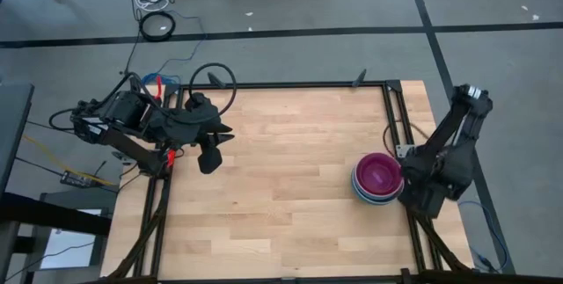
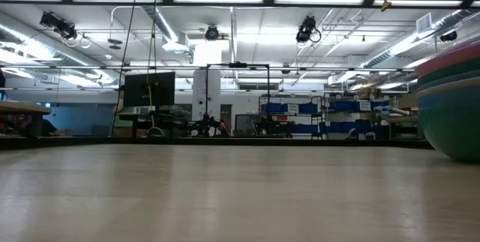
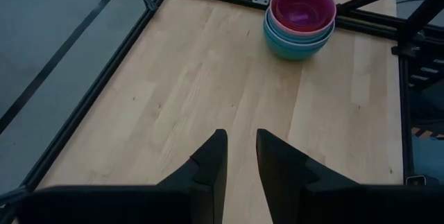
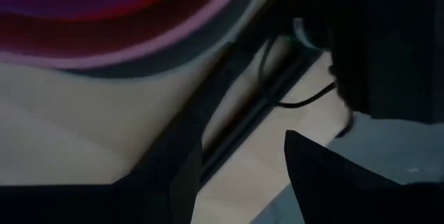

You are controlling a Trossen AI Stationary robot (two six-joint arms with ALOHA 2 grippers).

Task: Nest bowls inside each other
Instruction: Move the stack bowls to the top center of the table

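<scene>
A stack of nested bowls [image 1: 378,178] rests on its base near the table's right edge, a magenta bowl [image 3: 302,5] on top, then pink, light blue and teal ones. In the low view the stack [image 2: 454,107] shows at the right border. My right gripper [image 4: 243,161] points down just right of the stack, partly shut, over the table's edge rail, with the magenta rim [image 4: 104,23] close beside it. My left gripper [image 3: 241,158] hangs open and empty above the table's far left part [image 1: 211,156].
A black metal frame [image 1: 393,117] runs around the wooden top, and its rail passes right beside the stack. Cables and a coil [image 1: 214,77] lie behind the far left corner. Bare wood [image 1: 290,187] lies between the two arms.
</scene>
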